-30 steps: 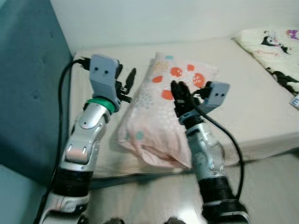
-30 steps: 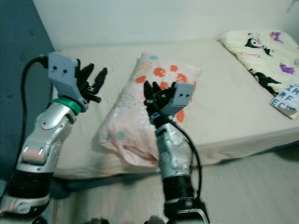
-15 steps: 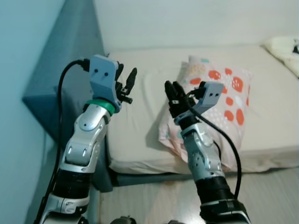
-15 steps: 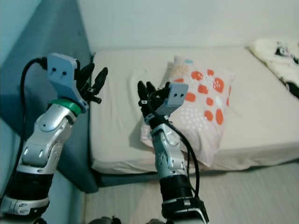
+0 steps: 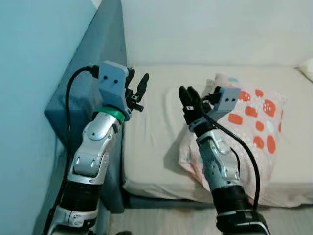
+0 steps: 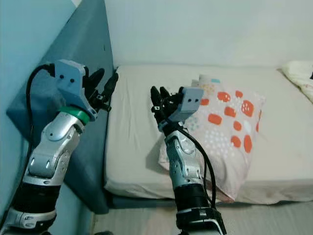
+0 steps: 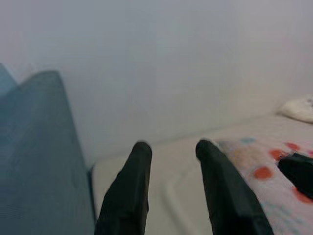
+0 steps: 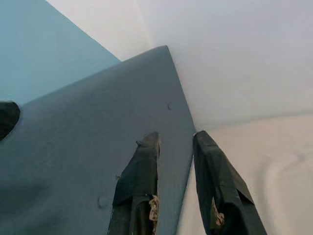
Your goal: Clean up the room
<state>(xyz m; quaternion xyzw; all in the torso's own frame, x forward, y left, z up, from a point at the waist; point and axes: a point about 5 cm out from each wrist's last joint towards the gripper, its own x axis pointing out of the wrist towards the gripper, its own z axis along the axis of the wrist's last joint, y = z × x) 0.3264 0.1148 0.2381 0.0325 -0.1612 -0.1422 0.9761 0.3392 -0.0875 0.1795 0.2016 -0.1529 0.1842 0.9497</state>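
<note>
— Nearest the camera: left gripper (image 5: 135,91) and right gripper (image 5: 191,104) raised over the bed's edge, fingers narrowly parted, holding nothing.

— Beyond?

— Spotted pillow (image 5: 247,125) on the mattress (image 5: 154,147), headboard (image 5: 95,73) swung further into frame since a second ago; camera turned, tidying apparently not begun.

The pillow (image 5: 244,122) is partly covered along its near side by the right arm (image 5: 220,166), and its far corner lies within the picture. A pale bundle (image 6: 299,73) on the bed (image 6: 142,142) is cut off; what it is can't be told.
</note>
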